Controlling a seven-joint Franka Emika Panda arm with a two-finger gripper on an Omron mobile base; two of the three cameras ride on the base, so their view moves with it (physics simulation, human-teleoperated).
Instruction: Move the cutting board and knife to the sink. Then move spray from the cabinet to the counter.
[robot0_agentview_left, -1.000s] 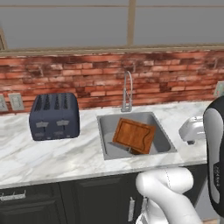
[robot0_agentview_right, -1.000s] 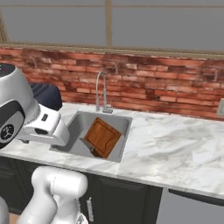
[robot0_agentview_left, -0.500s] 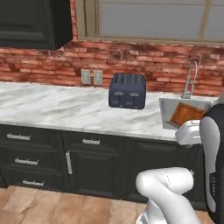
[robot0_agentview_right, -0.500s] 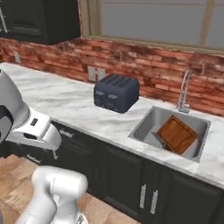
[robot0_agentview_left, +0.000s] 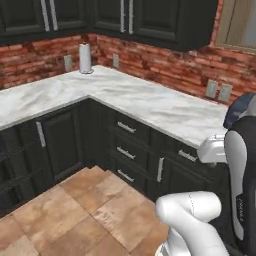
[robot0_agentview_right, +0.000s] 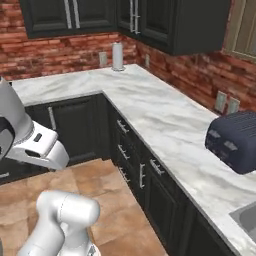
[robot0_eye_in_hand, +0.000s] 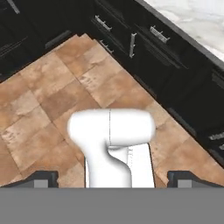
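Note:
My gripper (robot0_eye_in_hand: 112, 178) is open and holds nothing; its two dark fingertips (robot0_eye_in_hand: 41, 179) stand far apart at the bottom of the hand view, pointing down at the brown tiled floor. The white marble counter (robot0_agentview_left: 150, 102) runs in an L round the room's corner over dark drawers. In the right base view a corner of the sink (robot0_agentview_right: 247, 216) peeks in at the lower right. The cutting board, the knife, the spray and its cabinet are out of view.
A dark blue toaster (robot0_agentview_right: 235, 141) stands on the counter near the sink. A white paper towel roll stands in the far corner by the brick wall. Panelled wall cabinets (robot0_agentview_left: 125, 15) with long silver handles hang above. Open tiled floor (robot0_agentview_left: 75, 210) lies before the drawers.
The whole picture has swung left: the sink with the cutting board in it slid out to the right, and the counter's corner came into view. The gripper stays open.

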